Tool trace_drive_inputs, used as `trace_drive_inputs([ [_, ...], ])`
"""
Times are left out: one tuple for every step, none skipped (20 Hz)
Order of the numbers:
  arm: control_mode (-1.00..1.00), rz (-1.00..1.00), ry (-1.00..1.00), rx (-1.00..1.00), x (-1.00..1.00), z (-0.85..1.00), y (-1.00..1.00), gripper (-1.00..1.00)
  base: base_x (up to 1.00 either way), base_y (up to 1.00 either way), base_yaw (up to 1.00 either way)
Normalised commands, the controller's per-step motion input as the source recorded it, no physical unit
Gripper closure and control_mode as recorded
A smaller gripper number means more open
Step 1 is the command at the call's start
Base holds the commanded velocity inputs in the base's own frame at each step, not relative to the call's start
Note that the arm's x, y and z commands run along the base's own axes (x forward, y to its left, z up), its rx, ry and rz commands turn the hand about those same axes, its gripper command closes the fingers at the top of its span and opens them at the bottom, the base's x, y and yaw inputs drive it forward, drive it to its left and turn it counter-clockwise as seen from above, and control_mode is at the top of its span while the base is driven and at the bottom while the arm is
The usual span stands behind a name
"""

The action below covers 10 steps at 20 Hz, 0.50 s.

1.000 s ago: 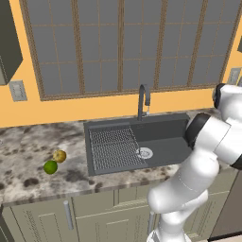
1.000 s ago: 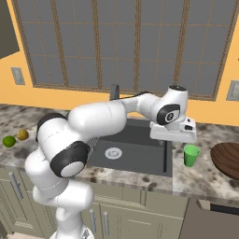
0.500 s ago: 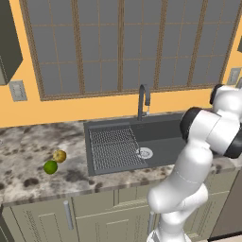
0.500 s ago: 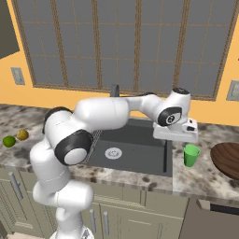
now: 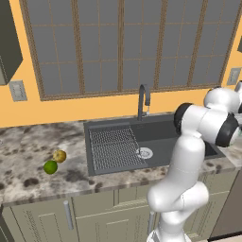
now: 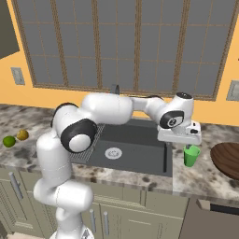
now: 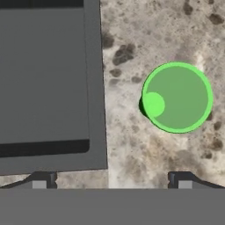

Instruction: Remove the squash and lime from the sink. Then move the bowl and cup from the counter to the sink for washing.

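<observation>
So the bench (image 6: 205, 175) is speckled granite, and the dark grey sink (image 6: 135, 158) set into it looks cleared out already. The reddish-brown bowl (image 6: 227, 160) sits at the far right edge of the right base view, roughly 3 o'clock from the cup. The hand (image 6: 179, 136) hangs above and to the left of the green cup (image 6: 191, 155), fingers spread as wide as they go and holding nothing. From the hand view, the cup (image 7: 177, 97) sits around 3 o'clock, off-centre between the fingertips, with the sink corner at 9 o'clock. The lime (image 5: 50, 166) and squash (image 5: 59, 155) are parked side by side, well off at 9 o'clock from the basin. I'd say the fruit half is done and we're on the cup pickup: it needs to line up over the cup, drop, and close.
</observation>
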Motion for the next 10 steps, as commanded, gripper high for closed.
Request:
trace_drive_inputs([
  [-1.0, 0.0, 0.0, 0.0, 0.23, -0.12, -0.17, -1.0, 0.0, 0.0, 0.0],
  [-1.0, 0.0, 0.0, 0.0, 0.25, -0.12, -0.15, -1.0, 0.0, 0.0, 0.0],
  [-1.0, 0.0, 0.0, 0.0, 0.25, -0.11, -0.17, -1.0, 0.0, 0.0, 0.0],
  [-1.0, 0.0, 0.0, 0.0, 0.26, -0.13, -0.14, -1.0, 0.0, 0.0, 0.0],
  [-1.0, 0.0, 0.0, 0.0, 0.25, -0.11, -0.13, -1.0, 0.0, 0.0, 0.0],
  [-1.0, 0.0, 0.0, 0.0, 0.24, -0.11, -0.14, -1.0, 0.0, 0.0, 0.0],
  [-1.0, 0.0, 0.0, 0.0, 0.23, -0.11, -0.15, -1.0, 0.0, 0.0, 0.0],
  [-1.0, 0.0, 0.0, 0.0, 0.22, -0.11, -0.13, -1.0, 0.0, 0.0, 0.0],
  [-1.0, 0.0, 0.0, 0.0, 0.22, -0.11, -0.14, -1.0, 0.0, 0.0, 0.0],
  [-1.0, 0.0, 0.0, 0.0, 0.19, -0.13, -0.11, -1.0, 0.0, 0.0, 0.0],
])
